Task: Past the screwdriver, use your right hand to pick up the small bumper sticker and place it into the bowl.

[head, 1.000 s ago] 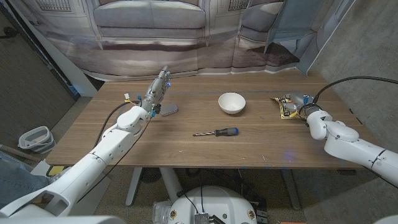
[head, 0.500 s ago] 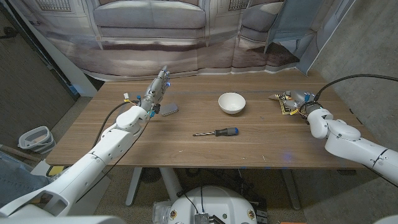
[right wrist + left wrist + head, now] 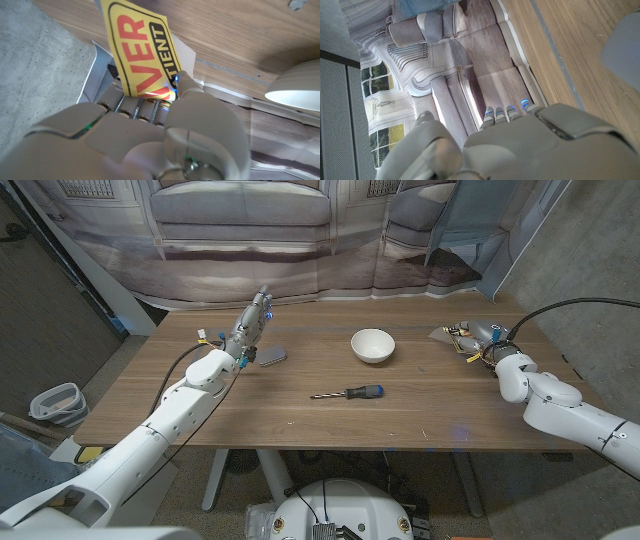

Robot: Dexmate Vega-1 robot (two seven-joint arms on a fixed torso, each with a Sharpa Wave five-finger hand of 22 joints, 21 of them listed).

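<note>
The right hand (image 3: 487,342) is pinching the yellow bumper sticker (image 3: 144,47) near the tabletop's (image 3: 400,420) right edge — the left hand is open and empty.

Red letters "VER" and, on a black band beneath, yellow letters "TIENT" read on the yellow bumper sticker (image 3: 146,50) pinched in the right robot hand (image 3: 165,135); the words are cut off.

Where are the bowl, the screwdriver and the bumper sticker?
bowl (image 3: 372,345): head view, inner hollow.
screwdriver (image 3: 366,392): head view, handle.
bumper sticker (image 3: 145,45): right wrist view, printed yellow face.
</note>
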